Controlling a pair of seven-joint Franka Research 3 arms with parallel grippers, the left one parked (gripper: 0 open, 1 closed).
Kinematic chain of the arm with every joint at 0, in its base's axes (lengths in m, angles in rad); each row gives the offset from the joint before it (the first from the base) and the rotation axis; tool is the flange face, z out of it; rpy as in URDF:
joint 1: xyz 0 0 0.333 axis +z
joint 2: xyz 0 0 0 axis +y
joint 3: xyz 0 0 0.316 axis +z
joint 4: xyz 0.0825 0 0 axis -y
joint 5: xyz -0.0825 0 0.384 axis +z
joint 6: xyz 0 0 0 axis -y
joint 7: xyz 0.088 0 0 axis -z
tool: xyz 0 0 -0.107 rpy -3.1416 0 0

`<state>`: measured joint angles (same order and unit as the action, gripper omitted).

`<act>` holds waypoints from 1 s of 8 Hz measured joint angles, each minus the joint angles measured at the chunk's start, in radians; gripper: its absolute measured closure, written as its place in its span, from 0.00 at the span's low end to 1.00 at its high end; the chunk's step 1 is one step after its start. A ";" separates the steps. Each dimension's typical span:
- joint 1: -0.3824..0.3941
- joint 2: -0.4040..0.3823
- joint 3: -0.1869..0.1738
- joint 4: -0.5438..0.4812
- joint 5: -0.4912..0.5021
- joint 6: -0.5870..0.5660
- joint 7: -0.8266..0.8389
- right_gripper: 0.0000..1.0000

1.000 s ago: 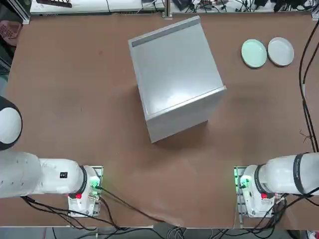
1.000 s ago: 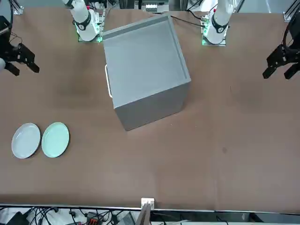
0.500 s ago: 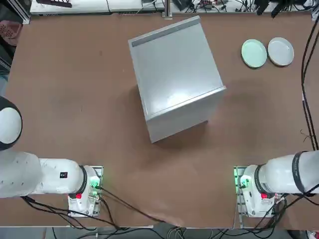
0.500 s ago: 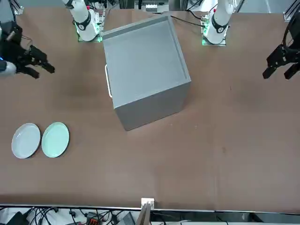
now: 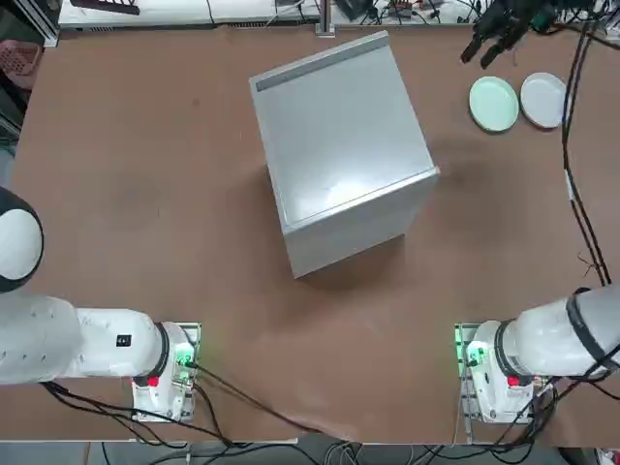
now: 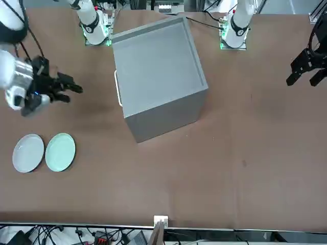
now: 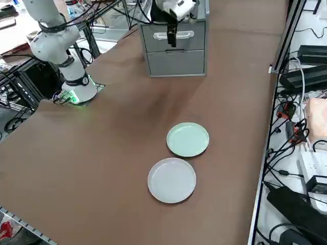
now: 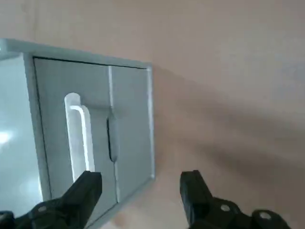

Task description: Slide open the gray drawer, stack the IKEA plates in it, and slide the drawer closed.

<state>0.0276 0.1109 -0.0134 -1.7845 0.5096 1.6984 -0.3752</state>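
Seen from overhead, the large plain gray box cabinet [image 5: 341,153] sits turned at an angle near the middle of the brown table [image 5: 145,194]. Two small round rimmed plates lie side by side near the far right corner, the pale mint green plate [image 5: 493,104] just beside the white plate [image 5: 545,100]. The black two-finger right gripper [image 5: 487,37] hovers just beyond the green plate, at the table's far edge, its fingers spread apart.

From across the table, the right gripper [image 6: 70,88] hangs between the cabinet [image 6: 158,76] and the plates, pointing toward the cabinet, fingers apart and empty. The green plate [image 6: 60,151] and white plate [image 6: 28,152] lie nearer the camera, apart from it.

From the robot's right side, the cabinet's front shows the gray drawer [image 7: 173,35], shut flush, with a pale bar handle [image 7: 173,35] across it. The gripper [image 7: 170,37] hangs in front of that handle. The green plate [image 7: 187,139] and white plate [image 7: 171,179] rest flat on the table, well apart from the cabinet.

The wrist camera shows both dark fingers [image 8: 86,191] spread wide with nothing between them, the drawer front [image 8: 90,129] and its handle [image 8: 78,136] beyond them.
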 joint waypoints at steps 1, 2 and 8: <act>0.016 0.011 0.001 -0.022 0.046 0.011 -0.008 0.00; 0.042 0.025 0.002 -0.033 0.079 0.017 -0.008 0.00; 0.165 0.079 0.004 -0.090 0.100 0.146 0.062 0.00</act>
<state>0.1922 0.1898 -0.0096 -1.8743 0.6099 1.8447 -0.3129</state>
